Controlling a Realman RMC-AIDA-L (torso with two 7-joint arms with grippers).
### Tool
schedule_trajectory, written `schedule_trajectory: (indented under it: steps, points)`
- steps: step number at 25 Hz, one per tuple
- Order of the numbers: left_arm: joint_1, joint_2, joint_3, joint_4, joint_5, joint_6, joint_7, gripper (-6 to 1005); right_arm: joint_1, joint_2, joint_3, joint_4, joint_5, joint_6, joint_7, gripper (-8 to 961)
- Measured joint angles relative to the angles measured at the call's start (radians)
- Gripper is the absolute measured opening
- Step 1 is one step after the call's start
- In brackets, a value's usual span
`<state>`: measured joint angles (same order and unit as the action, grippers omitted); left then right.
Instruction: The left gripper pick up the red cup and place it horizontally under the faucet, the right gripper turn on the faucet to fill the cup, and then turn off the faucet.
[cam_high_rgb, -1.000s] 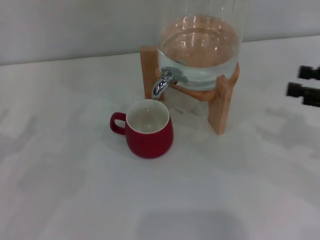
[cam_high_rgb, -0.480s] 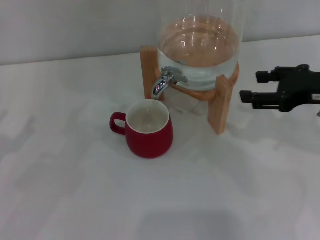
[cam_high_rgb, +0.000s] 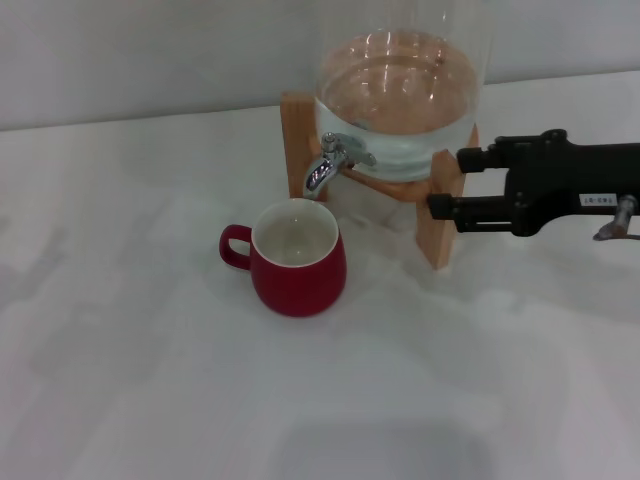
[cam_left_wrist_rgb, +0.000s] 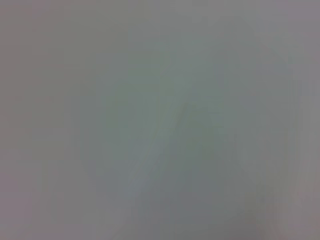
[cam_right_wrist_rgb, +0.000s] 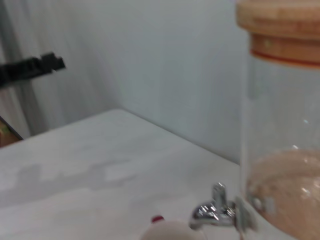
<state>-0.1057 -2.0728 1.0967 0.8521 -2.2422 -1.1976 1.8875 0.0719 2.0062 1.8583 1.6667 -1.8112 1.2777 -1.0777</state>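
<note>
White table (cam_high_rgb: 150, 380) under everything, pale wall (cam_high_rgb: 150, 50) behind. Upright on the table, cup (cam_high_rgb: 298, 257), handle turned toward the robot's left, off-white inside showing, just below and in front of the faucet (cam_high_rgb: 330, 165). Faucet sticking out of a glass jar (cam_high_rgb: 400, 90) holding water, seated on a wooden stand (cam_high_rgb: 440, 215). Reaching in from the right, right gripper (cam_high_rgb: 449, 183), fingers parted and holding nothing, tips beside the stand's front leg, well apart from the faucet. Left gripper visible only at the left edge of the right wrist view; left wrist view only a grey blur.
</note>
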Motion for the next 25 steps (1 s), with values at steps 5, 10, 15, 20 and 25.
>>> schedule_trajectory:
  steps: [5,10,15,20,25]
  points:
    - [-0.008,0.0,0.0,-0.001,0.001,0.003,-0.002,889,0.019,0.0,-0.027,0.0,0.009,-0.008,0.009,724]
    - [-0.009,0.0,0.0,-0.001,0.001,-0.001,-0.002,890,0.033,0.0,-0.08,-0.007,0.002,-0.063,0.01,724]
    - [-0.006,0.0,0.0,-0.001,0.003,-0.005,-0.002,890,0.035,0.0,-0.126,-0.015,-0.001,-0.127,0.011,724]
    - [-0.004,-0.001,0.0,0.0,0.003,-0.007,-0.002,890,0.036,0.0,-0.164,-0.025,-0.002,-0.166,0.011,724]
    - [-0.007,-0.001,0.0,0.004,0.011,-0.012,-0.003,889,0.05,0.0,-0.183,-0.056,-0.002,-0.193,0.009,724]
